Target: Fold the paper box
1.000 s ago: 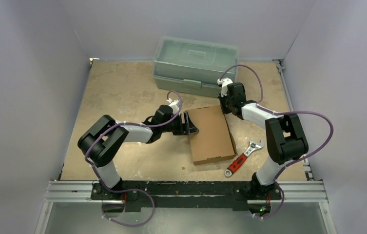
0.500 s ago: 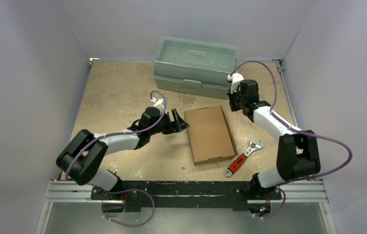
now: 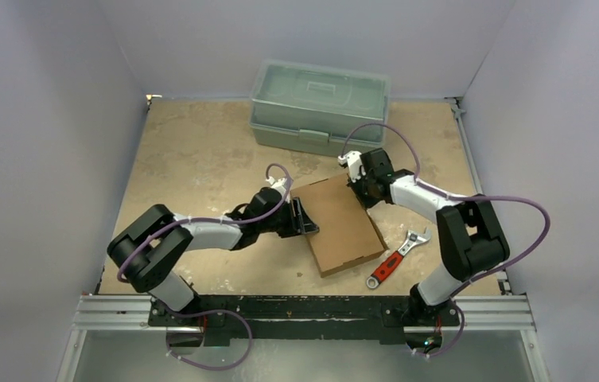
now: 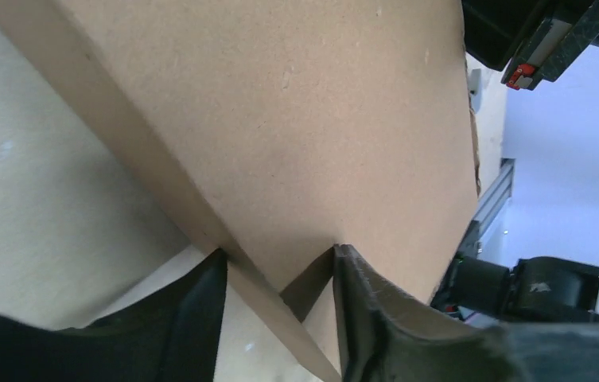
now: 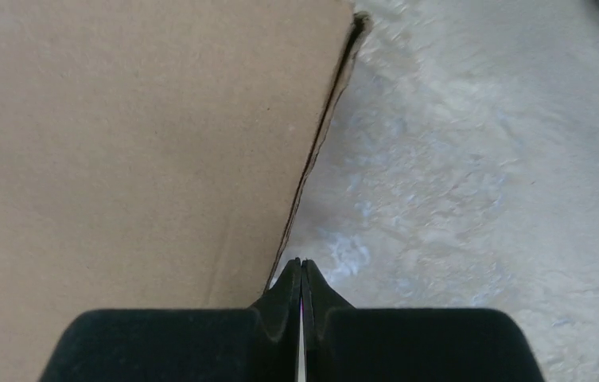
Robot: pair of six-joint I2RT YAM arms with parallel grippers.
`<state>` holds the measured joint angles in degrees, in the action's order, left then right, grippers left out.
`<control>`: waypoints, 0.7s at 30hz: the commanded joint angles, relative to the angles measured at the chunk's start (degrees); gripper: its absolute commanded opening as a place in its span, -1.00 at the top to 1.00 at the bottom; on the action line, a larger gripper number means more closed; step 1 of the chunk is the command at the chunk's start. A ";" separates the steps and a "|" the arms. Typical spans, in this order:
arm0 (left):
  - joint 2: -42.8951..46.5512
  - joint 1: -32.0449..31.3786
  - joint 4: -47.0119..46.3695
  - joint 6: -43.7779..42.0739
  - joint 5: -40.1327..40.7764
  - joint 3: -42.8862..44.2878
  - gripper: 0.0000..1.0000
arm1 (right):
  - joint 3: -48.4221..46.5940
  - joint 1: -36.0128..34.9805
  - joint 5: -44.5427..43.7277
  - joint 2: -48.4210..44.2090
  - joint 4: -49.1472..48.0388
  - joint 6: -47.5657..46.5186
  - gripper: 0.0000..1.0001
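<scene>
The paper box (image 3: 344, 224) is a flat, closed brown cardboard box lying askew in the middle of the table. My left gripper (image 3: 301, 216) is open at the box's left edge. In the left wrist view (image 4: 278, 253) the box's edge (image 4: 280, 119) runs between the two fingers, and both tips touch the cardboard. My right gripper (image 3: 359, 186) is shut and empty at the box's far right corner. In the right wrist view its tips (image 5: 301, 264) rest on the table right beside the box's edge (image 5: 137, 143).
A grey-green plastic toolbox (image 3: 320, 105) stands at the back of the table, just behind the right gripper. A red-handled adjustable wrench (image 3: 395, 259) lies to the right of the box's near corner. Grey walls enclose the table on three sides.
The left gripper moved right onto the box's left edge. The right gripper came down and left from near the toolbox to the box's far corner. The box turned slightly.
</scene>
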<state>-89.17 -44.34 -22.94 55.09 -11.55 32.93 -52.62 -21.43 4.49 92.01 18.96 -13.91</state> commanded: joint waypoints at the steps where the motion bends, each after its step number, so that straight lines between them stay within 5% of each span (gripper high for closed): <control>1: -6.28 -2.68 -1.11 0.01 -0.19 7.74 0.29 | -3.61 -2.83 10.28 -1.13 1.61 0.66 1.00; 4: -7.83 -2.97 -0.71 0.12 0.57 8.85 0.34 | -3.51 -3.43 13.15 -1.54 0.62 1.75 1.00; 7: -5.19 -2.67 2.75 0.03 6.35 8.81 0.32 | -3.12 -2.88 4.12 -2.31 -2.00 2.37 1.00; 14: 5.13 5.05 3.40 2.38 12.46 3.05 0.04 | -3.71 5.90 -3.98 -10.19 0.70 -5.12 1.00; 17: 9.24 7.40 3.90 -0.84 8.75 2.48 -0.23 | -5.74 10.79 2.16 -17.99 8.28 -12.65 1.00; 20: 13.27 7.42 5.87 -5.22 5.85 2.13 -0.40 | -0.69 14.43 10.96 -31.73 3.02 -16.09 1.00; 21: 14.93 7.44 6.15 -6.13 5.05 1.38 -0.44 | 2.11 14.62 12.07 -35.07 0.39 -15.21 0.75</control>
<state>-80.12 -36.60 -17.19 54.96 -3.01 35.73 -54.72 -9.34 6.72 71.31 23.33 -23.68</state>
